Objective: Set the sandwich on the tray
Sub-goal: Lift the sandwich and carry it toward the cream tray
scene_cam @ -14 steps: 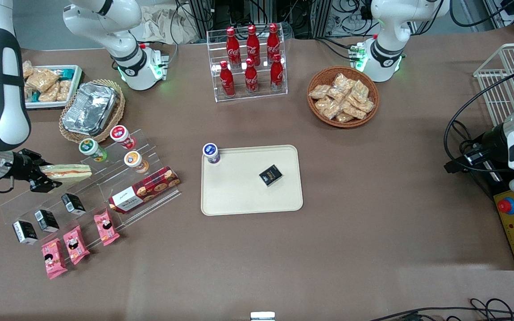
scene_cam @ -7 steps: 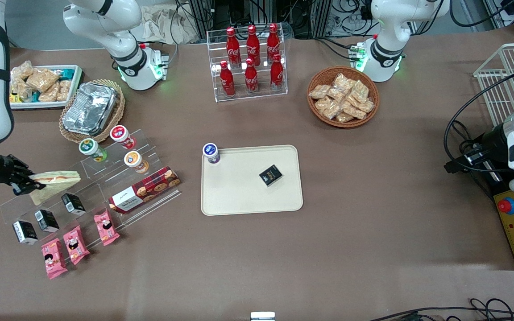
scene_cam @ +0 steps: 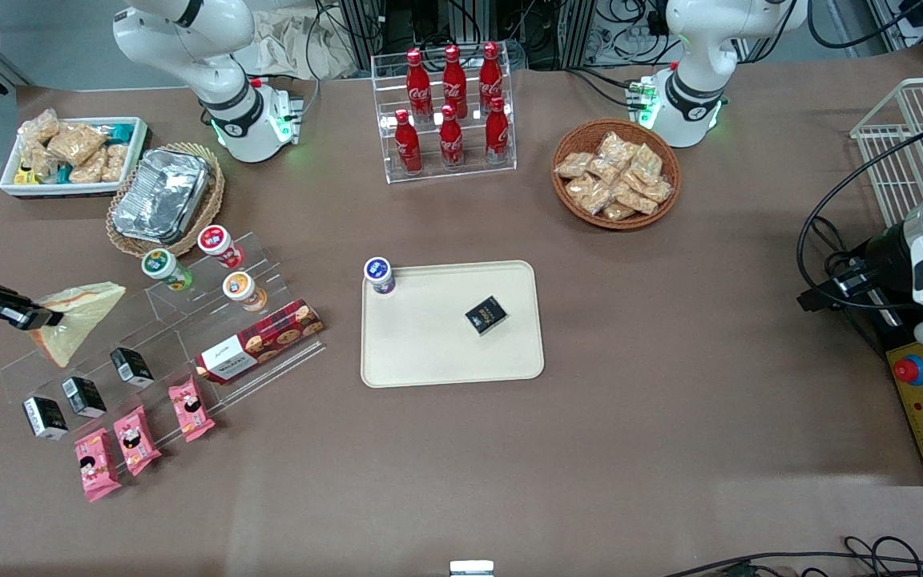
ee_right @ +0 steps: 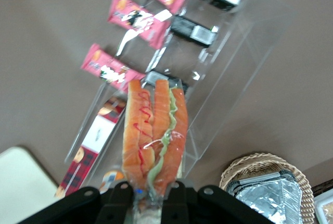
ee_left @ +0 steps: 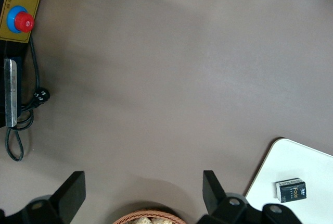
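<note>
My right gripper (scene_cam: 29,319) hangs at the working arm's end of the table, above the clear acrylic step rack (scene_cam: 149,336). It is shut on the wrapped sandwich (scene_cam: 77,319), a pale triangular wedge tilted in the air. In the right wrist view the sandwich (ee_right: 155,135) shows its orange and green filling, pinched between my two black fingers (ee_right: 117,198) of the gripper (ee_right: 148,195). The cream tray (scene_cam: 429,353) lies in the middle of the table, well away from the sandwich. A small black box (scene_cam: 485,314) sits on it, and a cup (scene_cam: 380,275) stands at its corner.
The rack holds cups (scene_cam: 213,240), a red cookie box (scene_cam: 259,340), black boxes (scene_cam: 83,396) and pink packets (scene_cam: 135,437). A foil container in a woven basket (scene_cam: 163,196), a white snack tray (scene_cam: 73,156), a cola bottle rack (scene_cam: 449,112) and a snack basket (scene_cam: 615,175) stand farther from the front camera.
My gripper has drawn away toward the working arm's end with the sandwich, which has tipped from lying flat to hanging at a slant. The arm has risen but is still partly in the front view.
</note>
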Controlling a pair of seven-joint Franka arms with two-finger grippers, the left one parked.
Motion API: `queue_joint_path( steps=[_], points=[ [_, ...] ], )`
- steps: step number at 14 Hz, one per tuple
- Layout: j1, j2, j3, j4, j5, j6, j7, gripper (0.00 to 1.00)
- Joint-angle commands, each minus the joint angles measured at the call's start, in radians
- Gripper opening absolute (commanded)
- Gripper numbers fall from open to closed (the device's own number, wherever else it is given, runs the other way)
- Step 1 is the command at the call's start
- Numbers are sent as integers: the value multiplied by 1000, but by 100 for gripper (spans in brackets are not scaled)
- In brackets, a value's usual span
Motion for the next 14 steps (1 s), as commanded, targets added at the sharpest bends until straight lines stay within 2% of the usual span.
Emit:
queue_joint_path(
  steps=[1, 6, 8, 12, 14],
  points=[
    [15, 4, 75, 67, -7, -48, -34, 12],
    [15, 6, 303, 110, -10, -70, -231, 10],
    [17, 22, 386, 109, -5, -49, -380, 10],
    [25, 99, 521, 109, -14, 97, -655, 9],
    [80, 144, 531, 110, -43, 186, -692, 9]
  ],
)
